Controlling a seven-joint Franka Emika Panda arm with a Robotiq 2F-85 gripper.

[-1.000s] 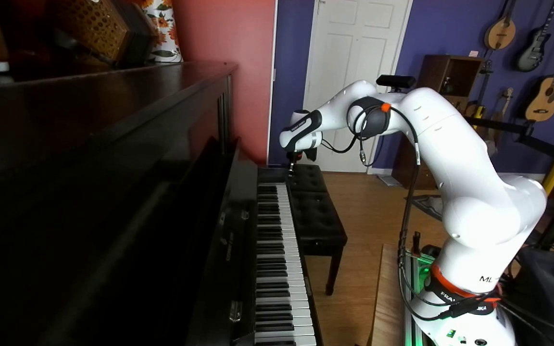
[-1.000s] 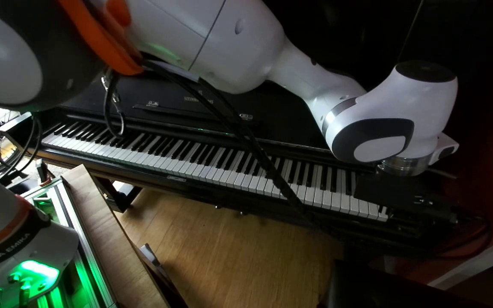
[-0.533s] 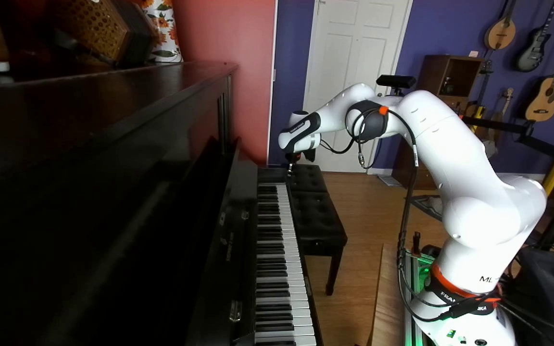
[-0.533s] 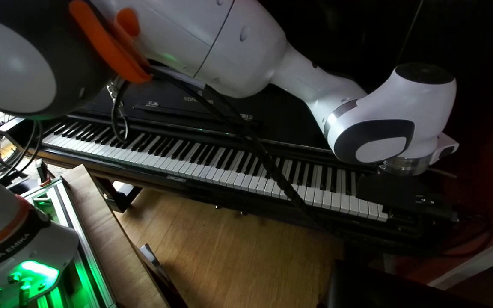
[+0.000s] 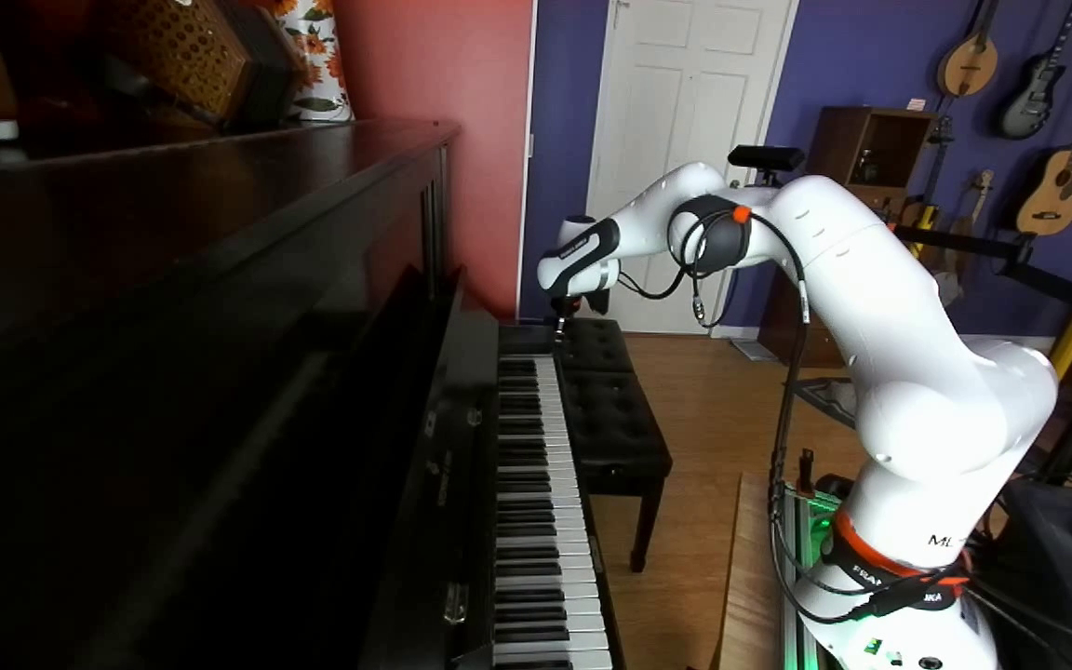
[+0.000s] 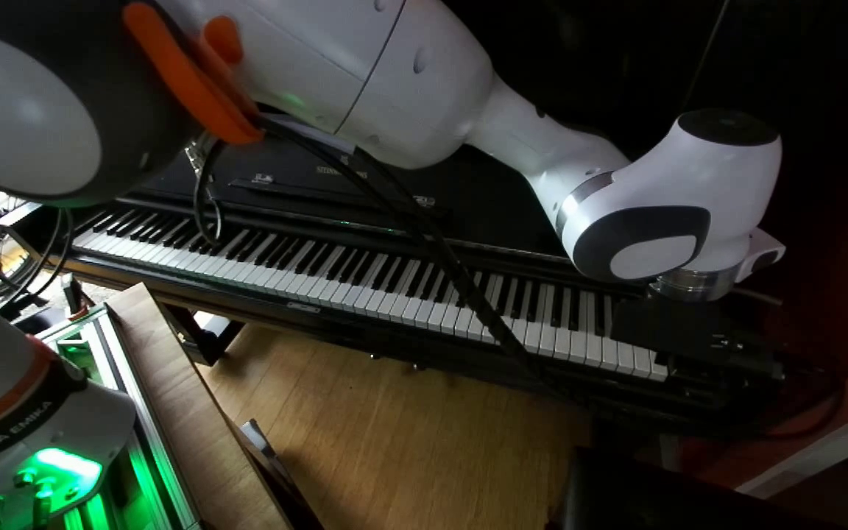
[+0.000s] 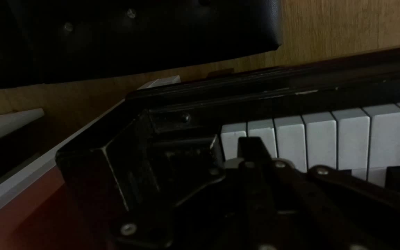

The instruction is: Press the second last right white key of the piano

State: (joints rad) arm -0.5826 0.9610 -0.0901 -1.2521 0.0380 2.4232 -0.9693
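The dark glossy piano (image 5: 378, 233) shows in both exterior views (image 6: 284, 188), with its long row of white and black keys. In the wrist view, the piano's right end lies left of the keys. The second last right white key (image 7: 268, 139) shows beside the end white key (image 7: 230, 140); its front part is partly covered by the fingertip. My gripper (image 7: 251, 147) is shut and empty, its joined tips pointing at the seam between these two keys. Whether the tips touch a key cannot be told. In an exterior view the gripper (image 5: 561, 328) is small, at the keyboard's far end.
A dark end block (image 7: 182, 149) of the piano stands beside the end key, close to the gripper. The black padded bench (image 5: 615, 428) stands along the keyboard. A red wall (image 7: 40, 215) is near the piano's right end. Black cables (image 6: 461, 280) hang from the arm.
The arm has come down slightly over the last second, with the gripper shifting a little toward the piano. Almost no motion shows in the last half second. The bench stays in place.
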